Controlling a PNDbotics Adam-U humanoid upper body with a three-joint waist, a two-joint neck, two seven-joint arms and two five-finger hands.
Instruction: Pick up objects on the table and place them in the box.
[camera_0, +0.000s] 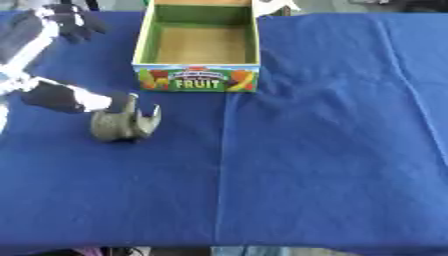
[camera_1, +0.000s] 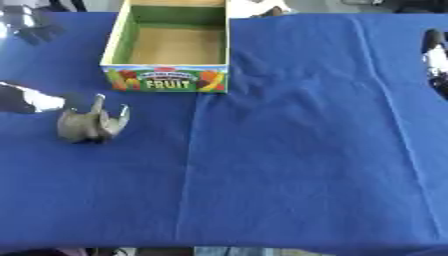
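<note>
The desk (camera_0: 332, 150) fills almost the whole frame, draped edge to edge in a deep blue cloth (camera_1: 306, 165) with a long crease running down its middle. Top centre sits the box (camera_0: 198, 77), an open cardboard tray with green inner walls, a bare brown floor and "FRUIT" printed across its front panel. Over at the left edge the left hand (camera_0: 57, 97) comes in, black and white, and its tip looks to be touching the toy; whether its fingers are spread or curled I cannot tell. Just below the box's left corner, on the cloth, lies the toy rhino (camera_0: 125, 124), grey-green, legs up, outside the box. In the right eye view, a black and white part of the right hand (camera_1: 432, 55) shows at the upper right edge, fingers unreadable.
</note>
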